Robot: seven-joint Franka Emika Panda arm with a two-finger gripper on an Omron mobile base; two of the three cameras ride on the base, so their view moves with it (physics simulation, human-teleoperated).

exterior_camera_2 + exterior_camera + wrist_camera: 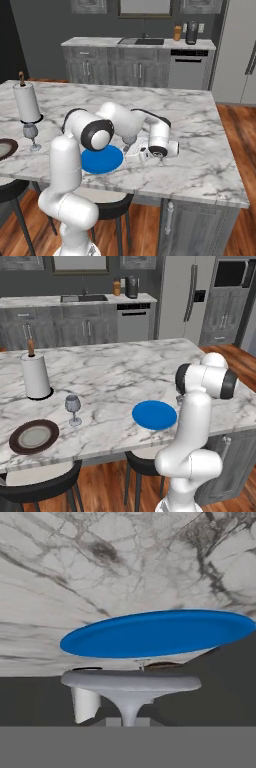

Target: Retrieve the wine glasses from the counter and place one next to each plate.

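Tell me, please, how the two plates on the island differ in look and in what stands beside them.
The blue plate is one solid bright colour; the brown-rimmed plate has a dark rim around a pale grey centre. A wine glass stands upright right by the brown-rimmed plate, while the blue plate has the robot's arm beside it. Both are round and lie flat near the island's front edge.
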